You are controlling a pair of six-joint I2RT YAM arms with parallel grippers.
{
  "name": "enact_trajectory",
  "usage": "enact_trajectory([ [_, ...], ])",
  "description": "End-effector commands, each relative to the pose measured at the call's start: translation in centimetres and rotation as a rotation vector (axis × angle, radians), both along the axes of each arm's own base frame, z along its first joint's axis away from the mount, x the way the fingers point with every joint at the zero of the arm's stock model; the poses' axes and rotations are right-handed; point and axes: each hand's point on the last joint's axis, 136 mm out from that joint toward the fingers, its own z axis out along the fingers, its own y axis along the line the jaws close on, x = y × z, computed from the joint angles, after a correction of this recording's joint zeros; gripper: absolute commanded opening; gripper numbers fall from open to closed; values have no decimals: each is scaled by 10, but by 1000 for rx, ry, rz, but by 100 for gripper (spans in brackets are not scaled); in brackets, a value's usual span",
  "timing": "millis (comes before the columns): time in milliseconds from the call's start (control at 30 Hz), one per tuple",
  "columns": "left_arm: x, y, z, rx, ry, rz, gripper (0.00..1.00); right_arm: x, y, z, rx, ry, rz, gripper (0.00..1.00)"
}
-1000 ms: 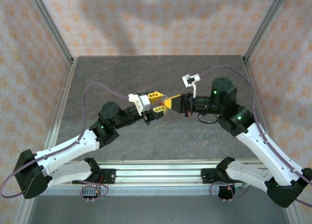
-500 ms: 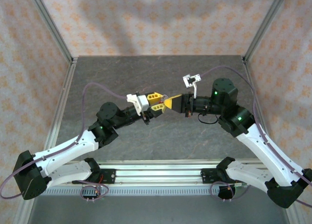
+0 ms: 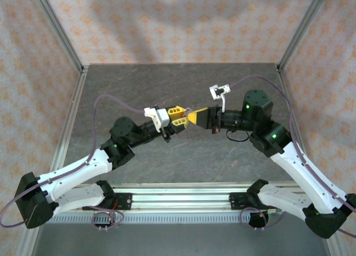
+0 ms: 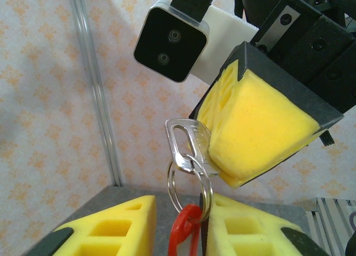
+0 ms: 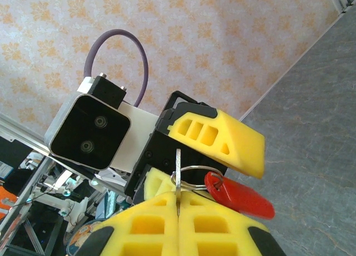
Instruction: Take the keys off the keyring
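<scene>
Dark grey mottled tabletop (image 3: 167, 83), aluminium base rail (image 3: 183, 197)

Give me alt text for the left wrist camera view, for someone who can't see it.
The right gripper, its yellow pads shut, pinches a small silver key in mid-air. The keyring, a thin metal ring with a red tag, hangs from the key between the left gripper's parted yellow fingers.

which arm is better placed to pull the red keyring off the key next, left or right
Left, probably. The right pincer is shut on the key, anchoring it, while the left pincer sits open around the red keyring hanging from it, ready to close and pull.
</scene>
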Motion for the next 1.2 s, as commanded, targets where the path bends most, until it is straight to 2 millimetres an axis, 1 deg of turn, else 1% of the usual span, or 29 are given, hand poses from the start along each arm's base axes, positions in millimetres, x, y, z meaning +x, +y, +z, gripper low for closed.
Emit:
enact_trajectory([
  [0, -7, 4, 30, -64, -74, -3, 23, -6, -3, 13, 43, -45, 6, 0],
  [267, -9, 5, 35, -77, -81, -11, 20, -7, -4, 13, 43, -46, 3, 0],
  [367, -9, 5, 36, -83, -81, -10, 24, -7, -4, 13, 43, -47, 5, 0],
  [533, -10, 5, 40, -91, -85, -18, 24, -7, -4, 13, 44, -48, 6, 0],
  [700, -13, 3, 41, -84, -87, -35, 15, -7, -4, 14, 44, -52, 4, 0],
  [833, -14, 2, 39, -69, -84, -43, 1, -6, -6, 15, 44, -62, -7, 0],
  [867, -14, 1, 38, -64, -80, -44, 0, -6, -6, 16, 46, -67, -12, 0],
  [1033, -14, 2, 35, -55, -62, -42, 0, -5, -10, 19, 36, -97, -38, 0],
  [1167, -13, 5, 33, -54, -32, -32, 0, -4, -19, 19, 20, -173, -89, 0],
])
